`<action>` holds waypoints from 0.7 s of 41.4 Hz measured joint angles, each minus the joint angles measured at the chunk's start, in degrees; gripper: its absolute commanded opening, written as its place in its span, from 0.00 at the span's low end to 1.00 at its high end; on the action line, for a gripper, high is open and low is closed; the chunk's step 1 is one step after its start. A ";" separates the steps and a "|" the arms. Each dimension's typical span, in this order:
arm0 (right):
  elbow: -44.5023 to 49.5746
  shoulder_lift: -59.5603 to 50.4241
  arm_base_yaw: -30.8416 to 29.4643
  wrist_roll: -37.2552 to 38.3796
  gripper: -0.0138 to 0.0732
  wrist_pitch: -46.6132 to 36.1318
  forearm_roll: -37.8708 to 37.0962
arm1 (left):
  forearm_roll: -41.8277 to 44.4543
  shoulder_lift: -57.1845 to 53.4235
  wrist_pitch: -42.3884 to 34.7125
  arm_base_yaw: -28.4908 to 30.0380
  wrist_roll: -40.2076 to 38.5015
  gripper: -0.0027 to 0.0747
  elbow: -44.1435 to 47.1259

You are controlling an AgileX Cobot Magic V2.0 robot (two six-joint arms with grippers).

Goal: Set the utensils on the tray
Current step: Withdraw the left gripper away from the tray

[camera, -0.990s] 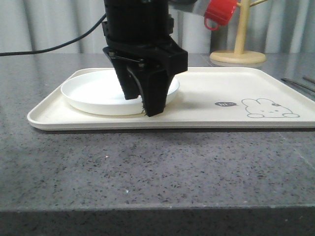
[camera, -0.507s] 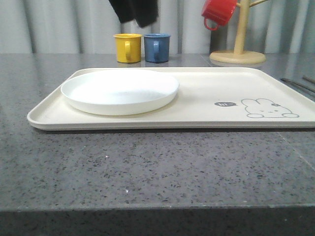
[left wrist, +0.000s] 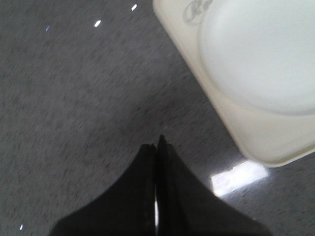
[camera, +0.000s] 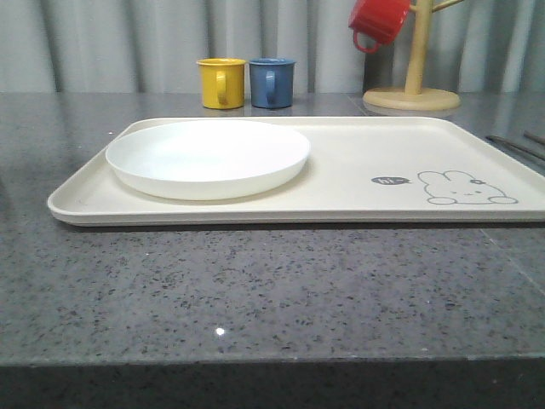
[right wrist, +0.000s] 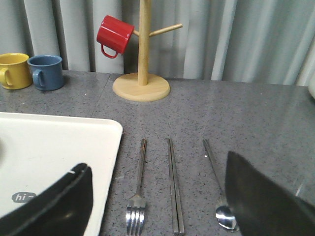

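Observation:
The utensils lie side by side on the grey counter just right of the tray point(right wrist: 59, 147): a fork point(right wrist: 138, 196), a pair of chopsticks point(right wrist: 173, 187) and a spoon point(right wrist: 216, 182). My right gripper point(right wrist: 156, 167) is open above them, its fingers point(right wrist: 54, 206) spread wider than the whole set. In the front view the utensils point(camera: 515, 146) show as thin lines past the right rim of the cream tray point(camera: 358, 170). My left gripper point(left wrist: 157, 145) is shut on nothing, over bare counter beside the tray's corner point(left wrist: 246, 142).
A round white plate point(camera: 208, 158) sits on the tray's left half. Yellow mug point(camera: 221, 83) and blue mug point(camera: 272, 82) stand behind the tray. A red mug point(camera: 379, 21) hangs on a wooden mug tree point(camera: 412, 94) at the back right.
The left arm, which hung low over the plate a second ago, has risen and left the front view. Plate and tray have not moved.

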 measured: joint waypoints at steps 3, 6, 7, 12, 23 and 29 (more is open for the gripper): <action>0.00 0.00 0.00 0.00 0.82 0.00 0.00 | -0.86 -3.71 -2.12 4.67 0.00 0.01 5.85; 0.00 0.00 0.00 0.00 0.82 0.00 0.00 | -2.50 -7.72 -6.24 8.30 0.00 0.01 11.92; 0.00 0.00 0.00 0.00 0.82 0.00 0.00 | -2.96 -8.92 -7.72 9.07 0.00 0.01 13.06; 0.00 0.00 0.00 0.00 0.82 0.00 0.00 | -4.56 -16.70 -18.13 10.88 0.00 0.01 23.98; 0.00 0.00 0.00 0.00 0.82 0.00 0.00 | -5.86 -39.73 -39.50 11.02 0.00 0.01 46.76; 0.00 0.00 0.00 0.00 0.82 0.00 0.00 | -5.86 -52.72 -44.14 11.11 0.00 0.01 55.19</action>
